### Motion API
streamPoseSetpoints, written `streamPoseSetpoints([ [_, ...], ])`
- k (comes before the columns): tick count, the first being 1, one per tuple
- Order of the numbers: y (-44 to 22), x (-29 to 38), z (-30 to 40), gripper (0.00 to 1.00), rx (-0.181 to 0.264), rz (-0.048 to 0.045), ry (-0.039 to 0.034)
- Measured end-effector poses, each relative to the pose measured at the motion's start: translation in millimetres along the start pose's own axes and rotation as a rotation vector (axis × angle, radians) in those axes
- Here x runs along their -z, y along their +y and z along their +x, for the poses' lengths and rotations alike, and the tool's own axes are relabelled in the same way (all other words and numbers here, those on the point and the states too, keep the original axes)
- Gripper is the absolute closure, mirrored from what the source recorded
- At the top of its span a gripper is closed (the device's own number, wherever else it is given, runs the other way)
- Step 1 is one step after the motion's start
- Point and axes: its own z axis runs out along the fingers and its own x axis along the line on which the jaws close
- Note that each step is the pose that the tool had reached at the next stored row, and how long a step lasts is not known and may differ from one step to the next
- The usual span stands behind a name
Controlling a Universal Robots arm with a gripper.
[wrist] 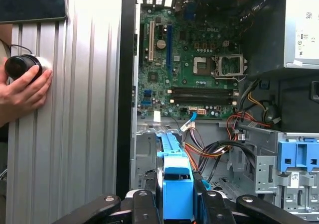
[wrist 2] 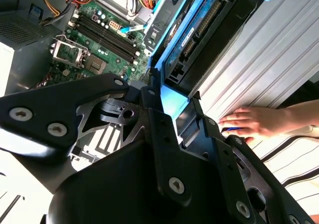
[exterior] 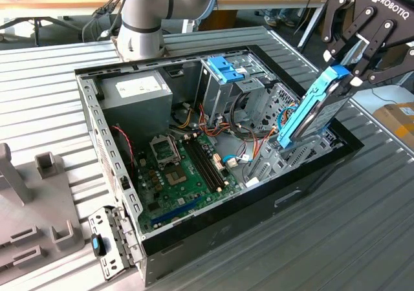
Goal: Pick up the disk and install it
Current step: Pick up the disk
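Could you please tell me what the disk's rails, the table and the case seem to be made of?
The rails on the disk: bright blue, smooth and uniformly coloured, probably moulded plastic. The table: grey, ribbed, with a dull sheen, likely extruded aluminium. The case: black outer wall, bare grey perforated frame inside, apparently painted sheet steel.

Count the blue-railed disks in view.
1. The disk hangs tilted in the claw, over the open case's end at the exterior view's right. The cage could hide others.
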Motion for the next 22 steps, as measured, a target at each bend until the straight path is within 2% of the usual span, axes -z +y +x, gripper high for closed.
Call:
streamPoseSetpoints([
  [3,-0.1,-1.6,-1.2,0.63,0.000,0.0002,-0.0052],
  [5,-0.1,-5.9,-1.5,0.63,0.000,0.0002,-0.0059],
  [7,-0.2,-6.9,-1.6,0.63,0.000,0.0002,-0.0063],
  [9,-3.8,-8.4,-2.1,0.63,0.000,0.0001,-0.0060],
  [14,-4.3,-12.4,-9.3,0.63,0.001,0.0001,-0.0067],
  [16,-4.5,-16.0,-13.3,0.63,0.001,0.0001,-0.0076],
  [18,-5.8,-15.9,-13.3,0.63,0.001,0.0001,-0.0073],
  [20,-9.8,-15.9,-13.2,0.63,0.001,0.0001,-0.0074],
  [22,-10.1,-16.3,-12.2,0.63,0.001,0.0001,-0.0075],
])
